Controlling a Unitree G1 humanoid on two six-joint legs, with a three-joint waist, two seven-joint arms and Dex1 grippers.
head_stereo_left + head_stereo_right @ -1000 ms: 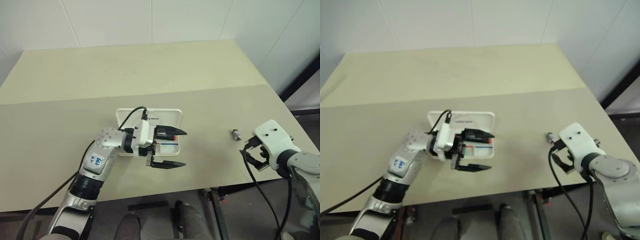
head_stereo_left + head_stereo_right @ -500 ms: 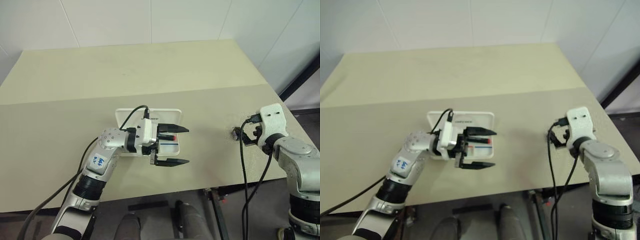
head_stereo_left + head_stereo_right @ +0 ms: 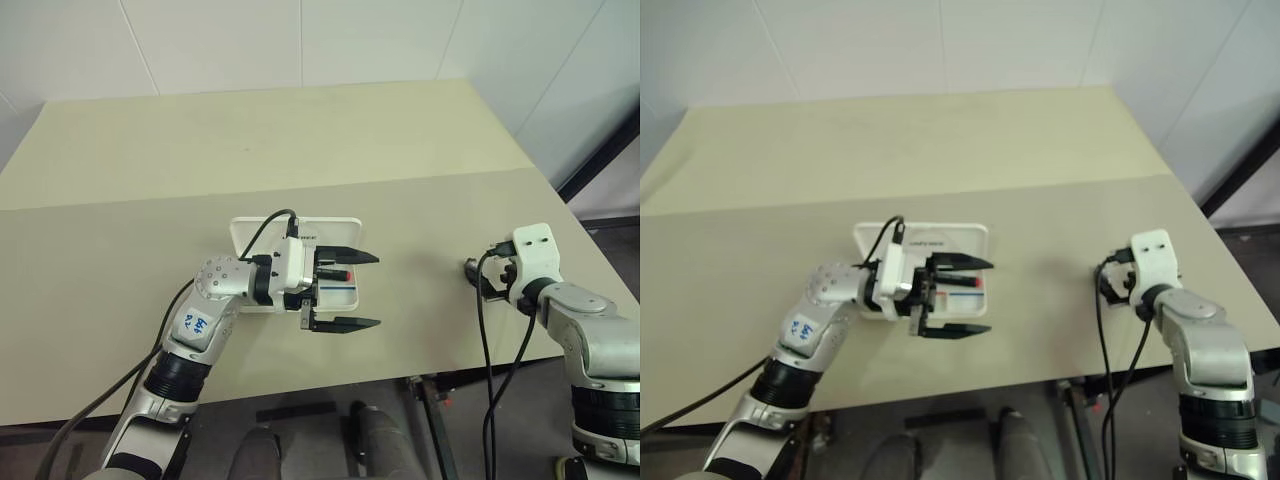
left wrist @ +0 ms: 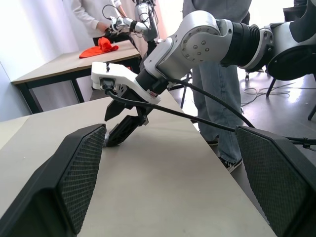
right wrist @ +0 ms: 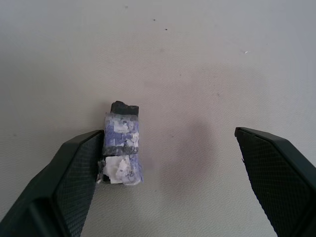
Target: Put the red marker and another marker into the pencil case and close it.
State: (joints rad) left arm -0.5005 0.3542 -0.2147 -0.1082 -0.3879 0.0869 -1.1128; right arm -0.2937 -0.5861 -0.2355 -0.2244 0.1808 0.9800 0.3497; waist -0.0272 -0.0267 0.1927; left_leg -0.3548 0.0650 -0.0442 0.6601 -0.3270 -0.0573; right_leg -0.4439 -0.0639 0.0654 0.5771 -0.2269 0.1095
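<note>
White plastic, the pencil case point(image 3: 250, 235) lies open near the middle of the table point(image 3: 420, 140), lid on the far side; the red marker point(image 3: 338, 273) seems to rest already in its tray. The left gripper point(image 3: 375, 290) has not moved; it hovers over the case's right end, jaws wide and empty. The right gripper point(image 5: 169, 136) has swung in from the table's right corner and now stands over a stubby piece point(image 5: 122, 143), jaws wide, one finger just beside it, nothing held. That piece has a dark end and a pale printed wrap; whether it is the second marker I cannot tell. If so, the pickup comes next, and closing waits. It lies near the right edge, so a nudge outward is risky; bare table lies between it and the case.
</note>
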